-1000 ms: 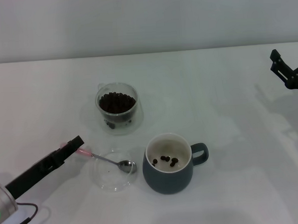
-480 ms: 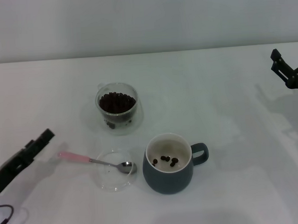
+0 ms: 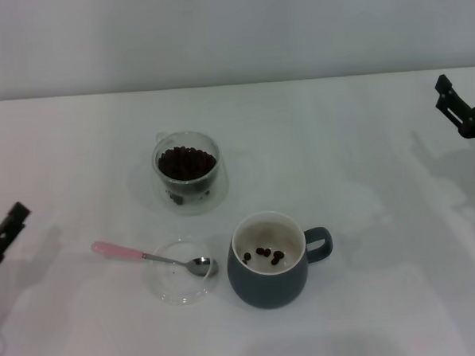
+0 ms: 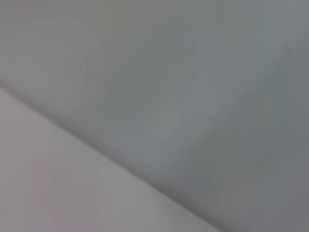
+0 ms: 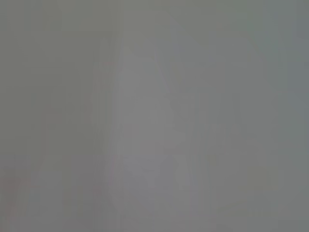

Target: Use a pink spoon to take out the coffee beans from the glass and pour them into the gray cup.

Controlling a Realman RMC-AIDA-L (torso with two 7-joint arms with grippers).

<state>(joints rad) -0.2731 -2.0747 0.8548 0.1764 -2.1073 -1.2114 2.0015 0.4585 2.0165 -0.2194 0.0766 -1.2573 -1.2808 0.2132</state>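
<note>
The pink spoon (image 3: 152, 257) lies on the white surface (image 3: 364, 155), its silver bowl resting inside a shallow clear glass dish (image 3: 179, 273) and its pale pink handle reaching out over the dish's rim toward the robot's left. Just beside the dish, on the robot's right, stands the gray cup (image 3: 272, 260), its loop handle turned to the right and a few coffee beans (image 3: 265, 255) lying on its cream-white bottom. Behind the dish and the cup, apart from both, stands the glass (image 3: 188, 169), upright and holding a dark heap of beans. Nothing lies between the spoon, the glass and the cup.

The left pincer (image 3: 3, 230) sits at the head view's left edge, well apart from the spoon and holding nothing; its fingers are wide open. The right pincer (image 3: 460, 112) hangs at the far right edge, far from everything; its fingers are wide open too.

The surface is plain white and runs back to a pale grey wall (image 3: 230, 35). Both wrist views show only blurred grey.
</note>
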